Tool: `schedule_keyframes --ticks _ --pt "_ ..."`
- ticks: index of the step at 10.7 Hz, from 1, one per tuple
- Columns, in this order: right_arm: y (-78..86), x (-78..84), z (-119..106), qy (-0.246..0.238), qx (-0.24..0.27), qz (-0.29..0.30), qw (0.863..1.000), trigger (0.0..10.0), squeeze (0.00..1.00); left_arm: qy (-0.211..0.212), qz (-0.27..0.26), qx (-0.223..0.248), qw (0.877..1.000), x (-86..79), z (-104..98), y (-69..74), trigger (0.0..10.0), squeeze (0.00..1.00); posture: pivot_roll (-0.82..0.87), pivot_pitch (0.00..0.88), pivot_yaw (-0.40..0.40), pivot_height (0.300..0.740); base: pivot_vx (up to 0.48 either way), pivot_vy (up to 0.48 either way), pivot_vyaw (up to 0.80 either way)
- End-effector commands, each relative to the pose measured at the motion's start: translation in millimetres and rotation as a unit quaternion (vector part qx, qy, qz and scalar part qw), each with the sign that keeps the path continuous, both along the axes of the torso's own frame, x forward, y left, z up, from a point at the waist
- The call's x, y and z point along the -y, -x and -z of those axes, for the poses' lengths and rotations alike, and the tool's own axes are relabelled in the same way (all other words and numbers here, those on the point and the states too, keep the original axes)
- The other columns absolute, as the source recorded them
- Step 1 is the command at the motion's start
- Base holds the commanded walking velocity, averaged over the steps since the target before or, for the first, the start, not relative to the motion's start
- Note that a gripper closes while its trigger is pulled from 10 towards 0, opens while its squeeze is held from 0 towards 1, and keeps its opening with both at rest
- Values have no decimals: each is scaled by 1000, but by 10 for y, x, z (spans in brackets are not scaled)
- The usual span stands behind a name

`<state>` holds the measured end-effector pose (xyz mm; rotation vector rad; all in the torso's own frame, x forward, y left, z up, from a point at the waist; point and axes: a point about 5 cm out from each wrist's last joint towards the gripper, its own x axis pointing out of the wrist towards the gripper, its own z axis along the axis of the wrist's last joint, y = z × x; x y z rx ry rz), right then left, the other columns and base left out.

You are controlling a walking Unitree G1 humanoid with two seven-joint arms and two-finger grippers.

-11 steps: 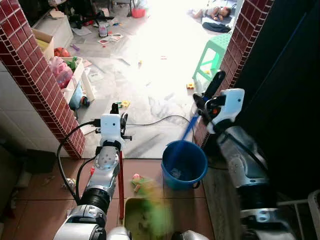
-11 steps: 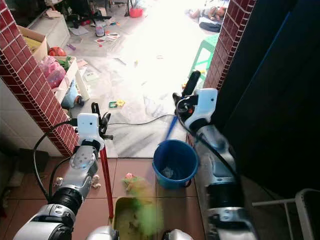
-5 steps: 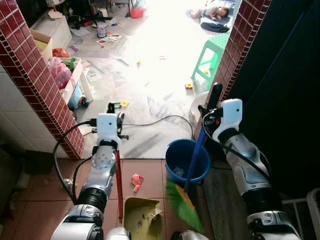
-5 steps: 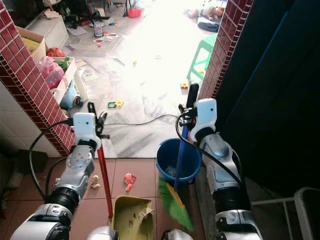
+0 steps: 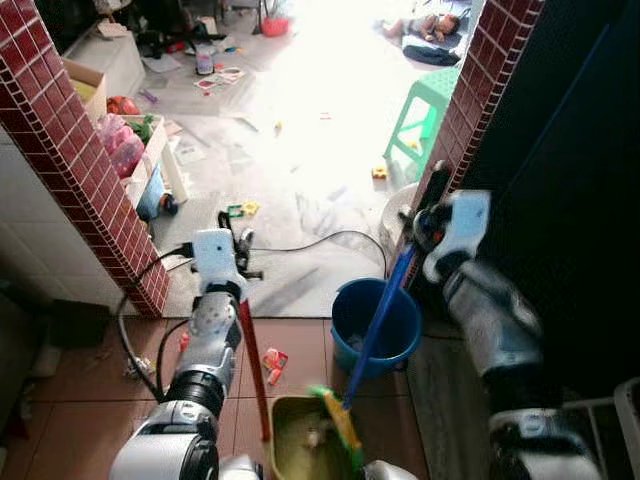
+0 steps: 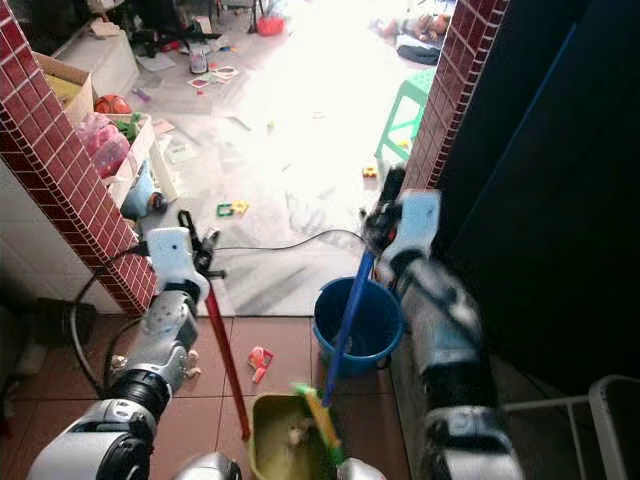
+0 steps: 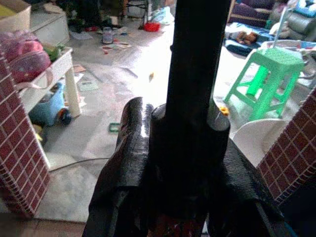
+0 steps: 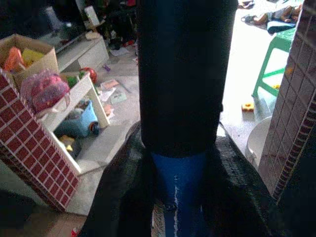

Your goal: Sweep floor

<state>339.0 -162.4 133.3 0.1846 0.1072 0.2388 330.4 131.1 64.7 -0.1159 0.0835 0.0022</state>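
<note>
Right gripper (image 5: 432, 200): fingers clamped round the top of the broom handle (image 5: 378, 314); the right wrist view shows a dark grip above blue shaft between the two black fingers (image 8: 118, 197); arm blurred
Left gripper (image 5: 232, 222): fingers closed on the red dustpan handle (image 5: 252, 365); the left wrist view shows the black handle top squeezed between them
Broom head (image 5: 338, 428): green and yellow bristles, blurred, lying over the mouth of the dustpan
Dustpan (image 5: 300, 445): olive pan on the brown tiles at the robot's feet; cut off by the picture's lower edge; a pale scrap inside, too blurred to name
Blue bucket (image 5: 375, 322): just behind the broom shaft; beside the brick pillar (image 5: 470, 95)
Red scrap (image 5: 272, 362): on the tiles, between dustpan handle and bucket
</note>
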Motion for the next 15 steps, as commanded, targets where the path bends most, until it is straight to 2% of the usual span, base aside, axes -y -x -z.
schedule_keyframes --ticks 1,3,5,6,7,8,11,15 --pt "-48 -1 -180 -45 17 3 999 10000 0 31 4 21 999 89 -111 -68 10000 0 -90 0 -20 740 0 0 0" --pt "-93 25 -355 -59 14 -8 998 10000 0 33 9 30 999 109 -129 -77 10000 0 -109 0 -23 740 0 0 0" --pt "-137 66 -539 -73 12 -19 997 10000 0 23 2 41 999 58 -142 -94 10000 0 -122 0 -20 740 0 0 0" --pt "-136 109 -557 -45 20 -22 999 10000 0 21 1 43 999 49 -155 -105 10000 0 -122 0 -19 740 0 0 0" --pt "-92 161 -563 53 60 -28 996 10000 0 17 -1 50 999 35 -180 -119 10000 0 -116 0 -18 740 0 0 0" --pt "-63 171 -553 76 72 -34 994 10000 0 14 -4 55 998 17 -195 -126 10000 0 -113 0 -18 740 0 0 0" --pt "12 250 -388 88 79 -43 992 10000 0 2 -27 81 996 -144 -304 -176 10000 0 -107 0 -22 740 0 0 0" --pt "49 353 -230 109 73 -21 991 10000 0 -8 -59 103 993 -353 -396 -194 10000 0 -102 0 -20 740 0 0 0"
